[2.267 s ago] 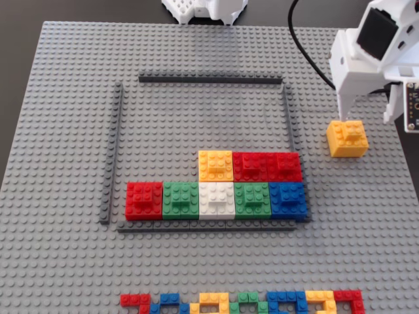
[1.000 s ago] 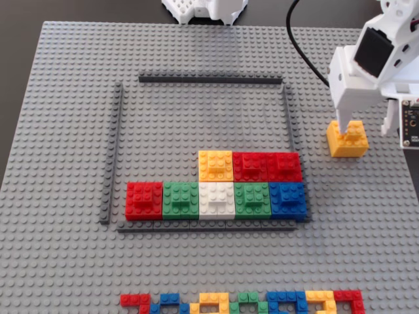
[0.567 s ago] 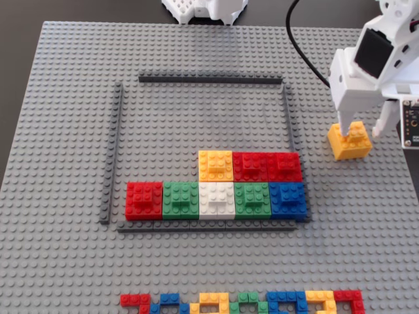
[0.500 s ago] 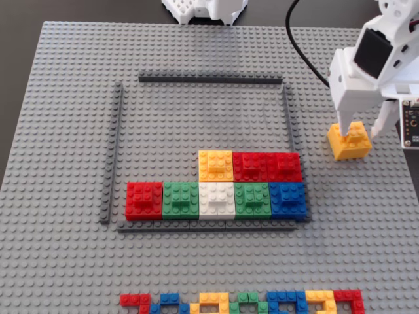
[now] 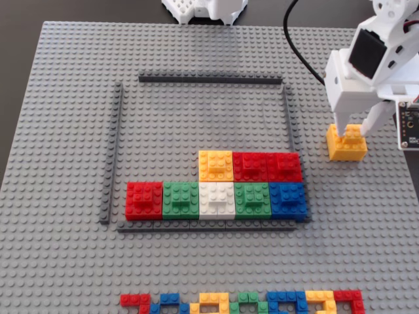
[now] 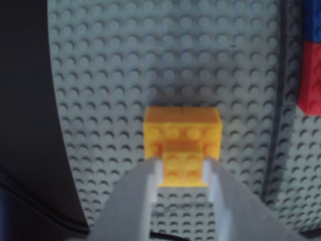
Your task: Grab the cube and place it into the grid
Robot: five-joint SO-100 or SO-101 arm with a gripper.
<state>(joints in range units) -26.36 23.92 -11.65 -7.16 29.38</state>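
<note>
even, soft light and a sharp fixed view, with faint shadows on the baseplate (image 5: 72,131). the wrist view is dimmer, blurred, its edges bowed.

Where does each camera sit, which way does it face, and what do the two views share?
Fixed view: high above, looking steeply down on the baseplate, the grid and the arm.
Wrist view: rides on the arm, looking down past the claw, whose fingers flank the cube's raised brick.
Shared: the cube, claw and baseplate.
</note>
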